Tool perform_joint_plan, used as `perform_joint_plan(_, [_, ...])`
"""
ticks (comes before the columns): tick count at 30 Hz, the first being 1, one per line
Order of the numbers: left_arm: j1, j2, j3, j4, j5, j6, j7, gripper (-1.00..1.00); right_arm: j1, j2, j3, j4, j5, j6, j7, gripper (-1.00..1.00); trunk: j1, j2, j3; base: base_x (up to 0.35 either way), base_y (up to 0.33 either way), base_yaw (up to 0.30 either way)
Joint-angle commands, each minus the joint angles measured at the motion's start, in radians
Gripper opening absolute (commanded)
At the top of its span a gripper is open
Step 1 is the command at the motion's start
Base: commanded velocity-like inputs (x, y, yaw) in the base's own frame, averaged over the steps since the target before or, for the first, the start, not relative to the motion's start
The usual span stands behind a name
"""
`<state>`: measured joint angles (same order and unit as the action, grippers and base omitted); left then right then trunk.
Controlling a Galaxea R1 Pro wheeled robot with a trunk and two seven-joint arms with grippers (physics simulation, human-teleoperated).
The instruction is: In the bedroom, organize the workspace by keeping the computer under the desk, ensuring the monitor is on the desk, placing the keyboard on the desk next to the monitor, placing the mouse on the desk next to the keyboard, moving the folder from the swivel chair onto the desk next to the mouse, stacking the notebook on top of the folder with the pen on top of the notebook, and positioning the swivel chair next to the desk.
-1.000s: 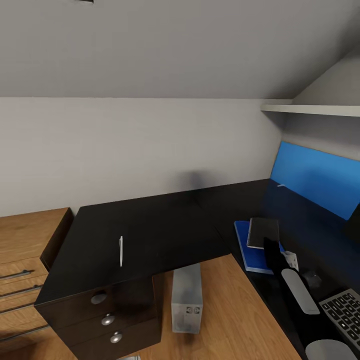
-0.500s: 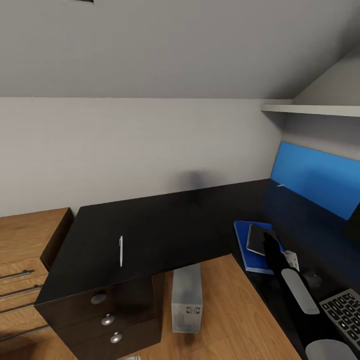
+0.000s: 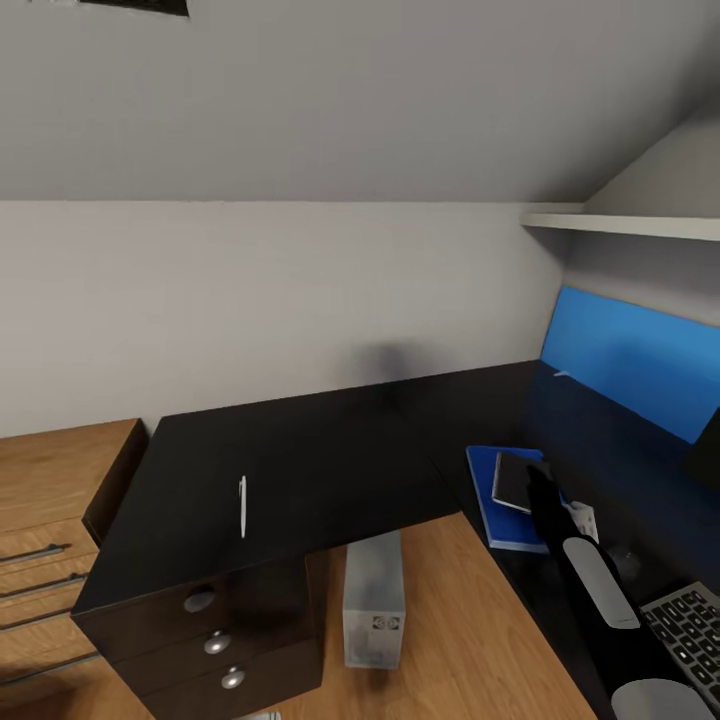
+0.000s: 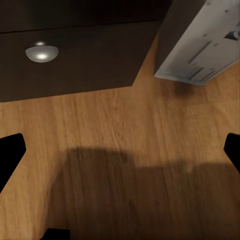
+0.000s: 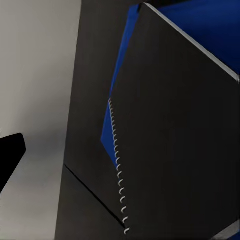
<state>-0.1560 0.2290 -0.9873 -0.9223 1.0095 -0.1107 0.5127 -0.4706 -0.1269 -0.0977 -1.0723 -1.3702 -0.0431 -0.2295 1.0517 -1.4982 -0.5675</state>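
Glossy black L-shaped desk [image 3: 330, 450]: thin white pen [image 3: 242, 505] lies on its left wing. Flat bright blue folder [image 3: 490, 500] on the right wing, small dark grey spiral-bound notebook [image 3: 515, 478] on top, now lying lower and flatter than a second ago. Right gripper [image 3: 538, 480]: dark, over the notebook's near edge, finger state cannot be told. Left gripper [image 4: 120, 150]: fingertips spread wide above wood floor [image 4: 125, 140]. Silver-grey keyboard [image 3: 690, 625] with dark keys cut off at the right edge. Light grey upright computer tower [image 3: 373, 598] stands under the desk.
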Motion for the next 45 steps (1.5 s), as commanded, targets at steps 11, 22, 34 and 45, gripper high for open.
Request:
perform_joint_plan(11, [-0.002, 0.001, -0.007, -0.001, 0.011, -0.009, 0.004, 1.00, 0.000, 0.000, 0.001, -0.001, -0.009, -0.004, -0.005, 1.00, -0.019, 0.035, 0.015, 0.000, 0.000, 0.000])
perform_joint_plan(22, [-0.002, 0.001, -0.007, -0.001, 0.010, -0.010, 0.004, 1.00, 0.000, 0.001, 0.002, -0.001, -0.010, -0.005, -0.005, 1.00, -0.019, 0.035, 0.015, -0.100, -0.038, 0.000])
perform_joint_plan(34, [-0.002, 0.001, -0.008, -0.001, 0.011, -0.011, 0.004, 1.00, 0.000, 0.001, 0.002, -0.001, -0.009, -0.006, -0.005, 1.00, -0.019, 0.035, 0.015, -0.077, -0.041, 0.000])
perform_joint_plan(45, [-0.002, 0.001, -0.008, -0.001, 0.012, -0.009, 0.004, 1.00, 0.000, 0.004, 0.003, -0.003, -0.013, -0.006, -0.005, 1.00, -0.019, 0.035, 0.015, -0.037, -0.019, 0.000])
